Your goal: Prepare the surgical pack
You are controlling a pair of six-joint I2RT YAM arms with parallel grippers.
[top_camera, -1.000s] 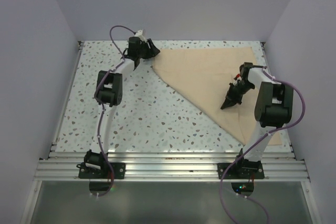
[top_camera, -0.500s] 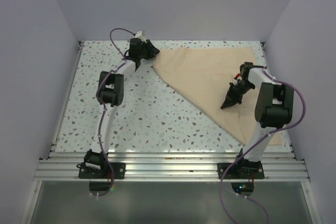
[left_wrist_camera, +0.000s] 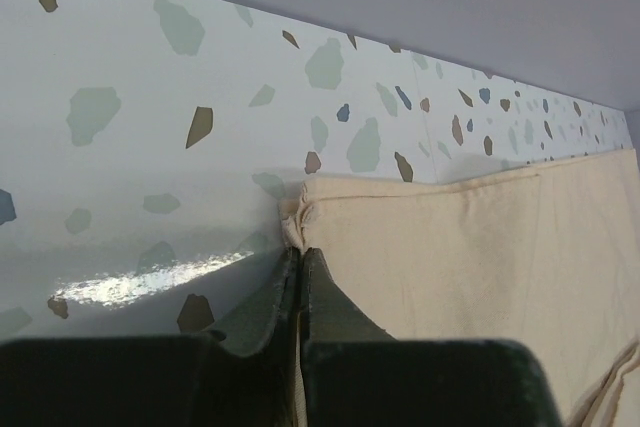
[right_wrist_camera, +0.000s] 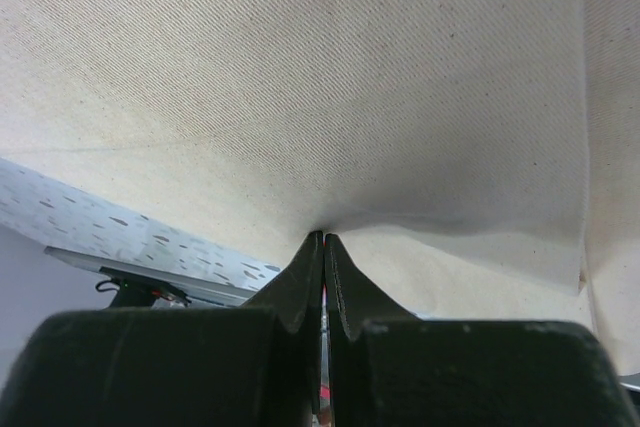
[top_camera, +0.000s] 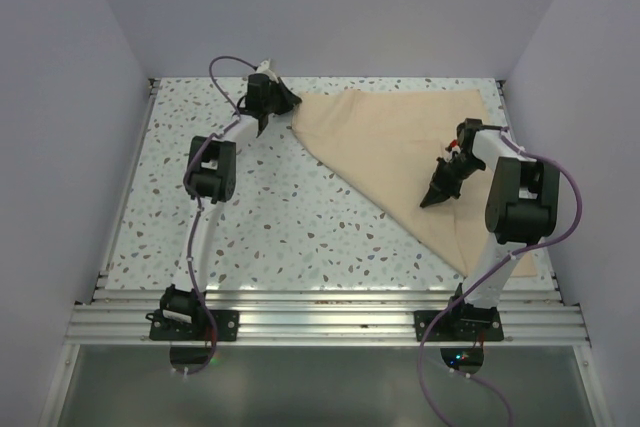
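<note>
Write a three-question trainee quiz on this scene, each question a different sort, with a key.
1. True or false: the right gripper is open above the cloth.
2. Which part of the cloth does the left gripper pinch? A) its far-left corner B) its near tip C) its right edge
3. Fill the blank: in the top view, the cloth's outline is roughly a ___.

Key: 1 false, it is shut on the cloth; 2 A; 3 triangle.
</note>
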